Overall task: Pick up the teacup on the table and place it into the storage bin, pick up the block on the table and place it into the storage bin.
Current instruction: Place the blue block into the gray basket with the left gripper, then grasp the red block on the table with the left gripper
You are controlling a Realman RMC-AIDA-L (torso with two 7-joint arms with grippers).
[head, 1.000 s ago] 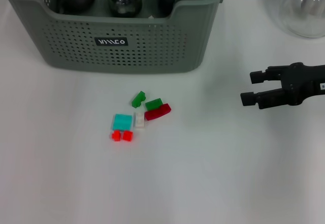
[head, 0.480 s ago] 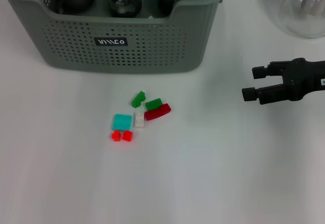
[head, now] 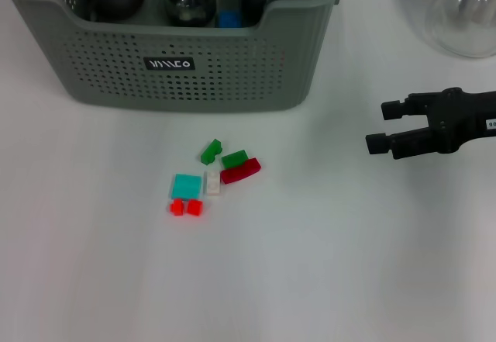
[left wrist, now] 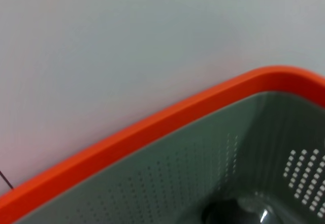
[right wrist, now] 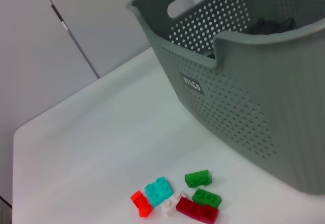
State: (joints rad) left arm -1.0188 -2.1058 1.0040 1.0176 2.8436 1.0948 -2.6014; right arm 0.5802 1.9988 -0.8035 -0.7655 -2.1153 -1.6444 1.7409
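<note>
The perforated grey-green plastic storage bin sits at the smooth white tabletop's far edge, a blue block inside. Small studded blocks cluster mid-tabletop. The right gripper hovers near the right edge, jaws apart, empty.

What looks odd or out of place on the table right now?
Nothing is spilled or damaged. Small blocks lie in a loose, jumbled cluster before the storage bin; the right gripper hangs open, empty, off to their side.

bin at back | blocks in front on table | right hand right of blocks
</note>
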